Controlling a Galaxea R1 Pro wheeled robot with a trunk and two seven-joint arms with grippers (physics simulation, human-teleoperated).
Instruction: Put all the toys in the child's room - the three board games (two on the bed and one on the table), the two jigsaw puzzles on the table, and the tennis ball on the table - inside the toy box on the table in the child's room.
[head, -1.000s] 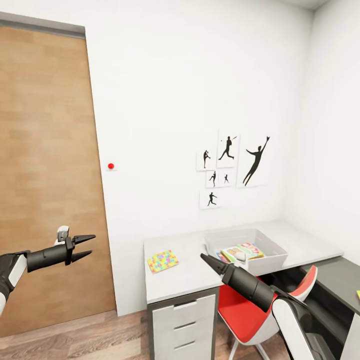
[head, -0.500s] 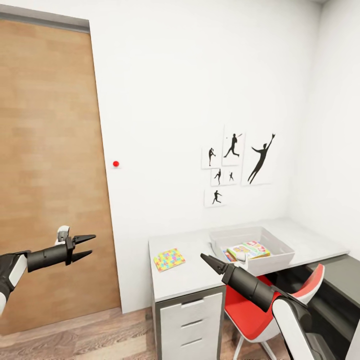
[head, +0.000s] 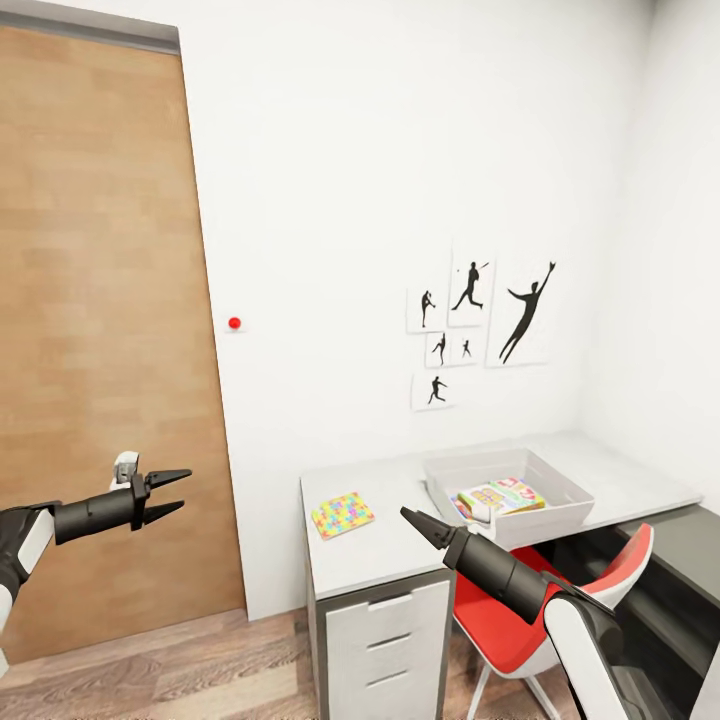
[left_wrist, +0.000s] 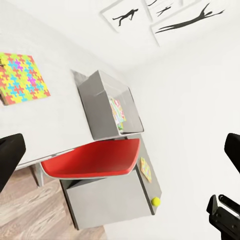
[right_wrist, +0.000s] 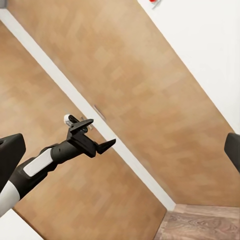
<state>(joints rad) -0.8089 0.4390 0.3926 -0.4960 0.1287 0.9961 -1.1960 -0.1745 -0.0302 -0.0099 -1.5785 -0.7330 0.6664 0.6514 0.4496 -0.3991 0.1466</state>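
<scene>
One toy box (head: 506, 472), two jigsaw puzzles (head: 342, 514) (left_wrist: 145, 169), one tennis ball (left_wrist: 156, 201), six silhouette pictures (head: 527, 312).

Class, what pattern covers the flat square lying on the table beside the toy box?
The jigsaw puzzle shows interlocking pieces in yellow, pink, blue and green, clearest in the left wrist view.

Wooden door (head: 100, 330), small red wall dot (head: 234, 323), red chair (head: 545, 610) under desk.

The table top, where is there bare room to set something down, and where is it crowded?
On the table, bare patches lie between the jigsaw puzzle and the toy box, along the front edge near the right hand, and right of the box toward the wall. The box itself is crowded: board games already lie inside.
</scene>
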